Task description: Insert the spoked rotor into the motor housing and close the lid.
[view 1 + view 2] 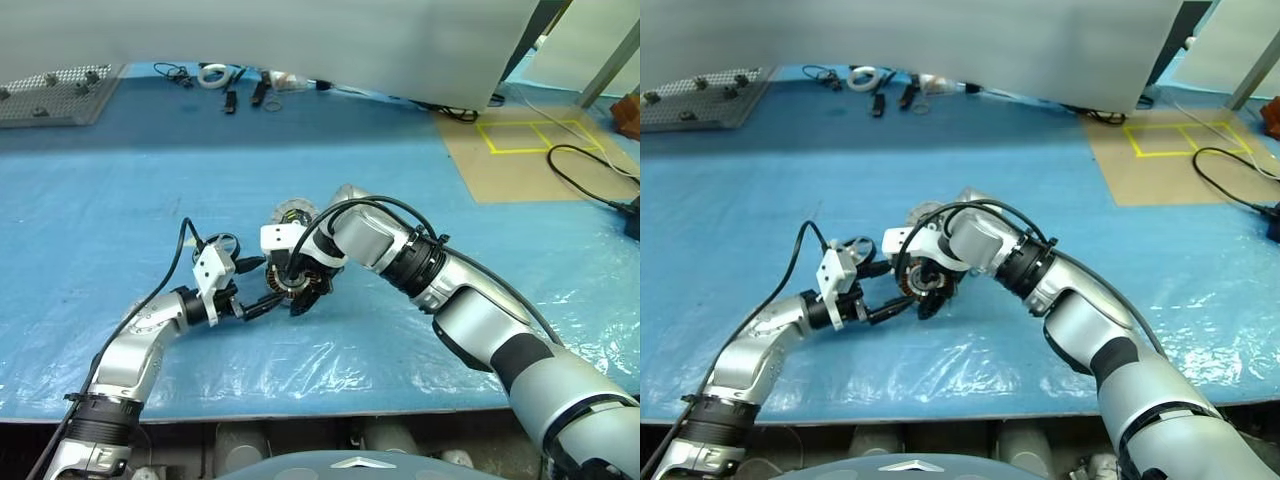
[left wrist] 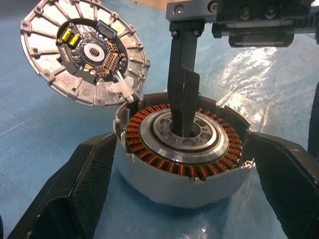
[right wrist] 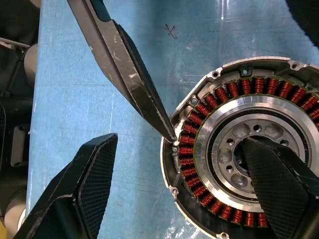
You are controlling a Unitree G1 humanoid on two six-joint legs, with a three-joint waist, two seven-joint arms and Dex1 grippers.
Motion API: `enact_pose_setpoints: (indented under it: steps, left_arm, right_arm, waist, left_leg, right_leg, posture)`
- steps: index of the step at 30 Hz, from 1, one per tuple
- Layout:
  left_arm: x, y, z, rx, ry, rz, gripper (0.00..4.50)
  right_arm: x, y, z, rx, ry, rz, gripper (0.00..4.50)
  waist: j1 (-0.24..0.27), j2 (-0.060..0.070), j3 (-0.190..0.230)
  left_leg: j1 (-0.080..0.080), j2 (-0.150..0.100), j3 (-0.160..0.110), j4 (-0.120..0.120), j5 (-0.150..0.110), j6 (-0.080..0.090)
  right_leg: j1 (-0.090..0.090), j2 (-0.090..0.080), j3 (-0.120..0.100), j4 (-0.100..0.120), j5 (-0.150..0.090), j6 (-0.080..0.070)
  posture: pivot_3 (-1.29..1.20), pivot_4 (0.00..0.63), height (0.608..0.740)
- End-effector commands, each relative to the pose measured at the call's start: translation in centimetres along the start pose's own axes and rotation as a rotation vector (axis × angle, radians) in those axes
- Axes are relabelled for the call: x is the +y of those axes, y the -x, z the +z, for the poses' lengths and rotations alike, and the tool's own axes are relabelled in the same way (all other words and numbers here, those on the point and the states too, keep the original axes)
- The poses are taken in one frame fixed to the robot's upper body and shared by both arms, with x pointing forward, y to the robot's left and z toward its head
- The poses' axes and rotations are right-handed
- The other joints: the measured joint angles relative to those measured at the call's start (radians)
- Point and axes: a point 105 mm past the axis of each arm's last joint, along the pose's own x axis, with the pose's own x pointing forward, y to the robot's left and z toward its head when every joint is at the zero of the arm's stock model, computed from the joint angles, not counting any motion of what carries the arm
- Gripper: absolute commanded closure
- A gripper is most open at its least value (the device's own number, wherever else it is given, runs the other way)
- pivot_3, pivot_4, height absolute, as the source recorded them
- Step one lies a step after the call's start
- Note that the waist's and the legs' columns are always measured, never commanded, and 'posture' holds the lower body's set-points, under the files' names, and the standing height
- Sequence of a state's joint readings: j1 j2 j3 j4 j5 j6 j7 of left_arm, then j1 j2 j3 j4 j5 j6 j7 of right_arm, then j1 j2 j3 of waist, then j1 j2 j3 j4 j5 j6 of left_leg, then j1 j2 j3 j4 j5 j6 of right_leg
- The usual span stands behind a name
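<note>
The motor housing point(image 2: 179, 184), a silver cup with a ring of copper windings, sits on the blue sheet. My left gripper point(image 2: 182, 144) is shut on it, one finger against each side of its wall. The lid point(image 2: 82, 52) stands tilted up at the housing's far rim, with its ribbed face and circuit board showing. My right gripper point(image 3: 179, 144) points steeply down and is open. One of its fingers point(image 2: 183, 99) is in the housing's central bore and the other is outside the wall. A small dark ring that looks like the spoked rotor point(image 1: 222, 244) lies just behind my left wrist.
A grey perforated board point(image 1: 55, 95) lies at the back left. Cables and small parts point(image 1: 225, 85) are strewn along the back edge. A tan patch with yellow tape point(image 1: 530, 135) and a black cable point(image 1: 590, 180) are at the far right. The table's front edge runs close below my arms.
</note>
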State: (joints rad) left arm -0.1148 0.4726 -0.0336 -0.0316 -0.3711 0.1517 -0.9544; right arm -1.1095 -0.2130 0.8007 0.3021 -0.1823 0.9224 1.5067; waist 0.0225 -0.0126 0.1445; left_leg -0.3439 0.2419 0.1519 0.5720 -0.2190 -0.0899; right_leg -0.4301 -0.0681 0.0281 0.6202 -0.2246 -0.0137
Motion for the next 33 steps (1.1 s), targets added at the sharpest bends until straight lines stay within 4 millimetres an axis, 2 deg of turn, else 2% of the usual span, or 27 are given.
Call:
enact_pose_setpoints:
  steps: [1,5,11,16,21,28,33]
  left_arm:
    - [-0.1,-0.1,0.4,-0.013,-0.017,-0.016,0.07]
    - [-0.1,-0.1,0.3,-0.011,-0.015,-0.022,0.07]
    - [-0.2,-0.3,0.1,-0.009,-0.01,-0.026,0.07]
    - [-0.2,-0.5,0.1,-0.011,-0.012,-0.029,0.07]
    - [-0.4,-0.5,0.6,-0.03,-0.014,-0.029,0.07]
    - [-1.6,1.4,1.7,-0.03,-0.018,-0.062,0.07]
    - [-1.6,2.3,1.4,0.012,-0.014,-0.079,0.07]
  right_arm:
    - [0.8,0.9,1.2,-0.001,0.097,0.022,0.28]
    - [0.7,1.6,1.7,0.006,0.137,0.0,0.28]
    - [0.7,3.1,2.8,0.01,0.235,-0.074,0.28]
    - [0.6,4.6,2.9,-0.001,0.266,-0.11,0.28]
    - [-1.2,6.9,0.2,-0.017,0.283,-0.256,0.28]
    - [-1.4,11.1,-4.4,-0.347,-0.009,-0.457,0.28]
    - [-0.1,11.9,-7.6,-0.641,-0.175,-0.607,0.28]
  waist:
    - [0.0,0.0,0.0]
    - [0.002,0.0,0.001]
    - [0.006,0.0,0.001]
    - [0.018,0.0,0.001]
    - [0.027,-0.001,0.001]
    - [0.029,-0.003,0.003]
    - [0.032,-0.003,0.003]
  left_leg:
    - [-0.001,0.0,0.0,0.0,0.0,0.0]
    - [-0.006,0.0,0.0,0.0,0.0,0.0]
    - [-0.006,0.0,0.0,0.001,0.0,0.0]
    - [-0.006,0.0,0.0,0.001,0.0,0.0]
    - [-0.006,-0.001,0.0,0.003,0.0,0.0]
    - [-0.007,0.0,0.0,0.003,0.0,0.0]
    - [-0.006,-0.001,0.0,0.003,0.0,0.0]
  right_leg:
    - [-0.001,0.0,0.0,0.0,0.0,0.0]
    - [-0.006,0.0,0.0,0.001,0.001,0.002]
    - [-0.006,0.0,0.0,0.001,0.001,0.002]
    - [-0.006,0.0,0.0,0.002,0.001,0.002]
    - [-0.006,0.0,0.0,0.002,0.001,0.002]
    - [-0.006,0.001,0.001,0.002,0.002,0.004]
    - [-0.005,0.002,0.001,0.002,0.002,0.003]
  posture:
    - [0.0,0.15,0.74]
    - [0.0,0.15,0.74]
    - [0.0,0.15,0.74]
    - [0.0,0.15,0.74]
    - [0.0,0.15,0.74]
    - [0.0,0.15,0.74]
    - [0.0,0.15,0.74]
